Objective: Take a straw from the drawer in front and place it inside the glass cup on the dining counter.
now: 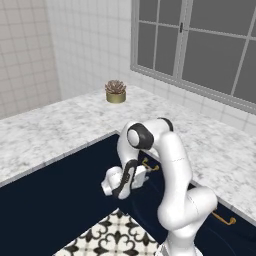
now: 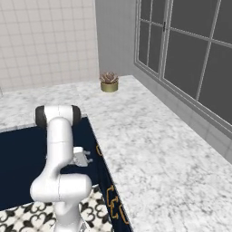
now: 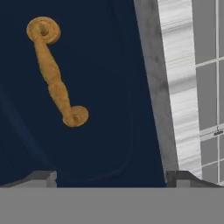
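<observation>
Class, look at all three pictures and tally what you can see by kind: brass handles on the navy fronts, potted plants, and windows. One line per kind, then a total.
Brass handles: 4, one by the arm's hand and three further along
Potted plants: 1
Windows: 1
Total: 6

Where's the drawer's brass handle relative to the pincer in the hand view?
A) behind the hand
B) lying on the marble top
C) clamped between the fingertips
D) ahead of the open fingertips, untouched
D: in the hand view the brass handle sits on the closed navy drawer front, well clear of the pincer, whose fingertips stand wide apart with nothing between them.
</observation>
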Controlling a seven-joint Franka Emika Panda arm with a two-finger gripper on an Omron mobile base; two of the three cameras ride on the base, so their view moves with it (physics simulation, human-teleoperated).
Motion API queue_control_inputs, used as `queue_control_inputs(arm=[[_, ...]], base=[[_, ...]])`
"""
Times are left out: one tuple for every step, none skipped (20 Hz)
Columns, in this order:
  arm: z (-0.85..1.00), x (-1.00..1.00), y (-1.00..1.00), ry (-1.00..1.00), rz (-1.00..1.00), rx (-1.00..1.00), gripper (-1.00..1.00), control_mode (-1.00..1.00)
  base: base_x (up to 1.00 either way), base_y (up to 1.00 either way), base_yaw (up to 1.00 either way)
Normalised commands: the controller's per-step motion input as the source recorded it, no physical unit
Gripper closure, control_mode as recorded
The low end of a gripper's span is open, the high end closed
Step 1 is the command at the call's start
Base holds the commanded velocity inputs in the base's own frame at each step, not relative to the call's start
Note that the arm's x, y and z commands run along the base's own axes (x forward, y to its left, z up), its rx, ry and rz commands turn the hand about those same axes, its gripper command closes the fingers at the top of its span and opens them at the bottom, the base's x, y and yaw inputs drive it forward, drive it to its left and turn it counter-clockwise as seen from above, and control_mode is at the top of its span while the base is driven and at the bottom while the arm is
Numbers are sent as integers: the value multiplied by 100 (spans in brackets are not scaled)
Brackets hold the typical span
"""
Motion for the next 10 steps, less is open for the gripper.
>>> queue_control_inputs(arm=[[0,22,-46,6,0,13,-100,-100],[4,26,-38,13,5,15,-100,-100],[7,30,-30,17,10,16,-100,-100],[11,29,-21,15,14,15,-100,-100],[9,30,-16,14,17,13,-100,-100],[5,31,-16,13,19,13,-100,-100],[0,29,-12,13,20,10,-100,-100],[0,38,-11,13,22,8,-100,-100],[0,39,-9,12,23,4,-100,-100],[0,38,-9,11,23,3,-100,-100]], base=[[0,0,0],[0,0,0],[0,0,0],[0,0,0],[0,0,0],[0,0,0],[0,0,0],[0,0,0],[0,0,0],[0,0,0]])
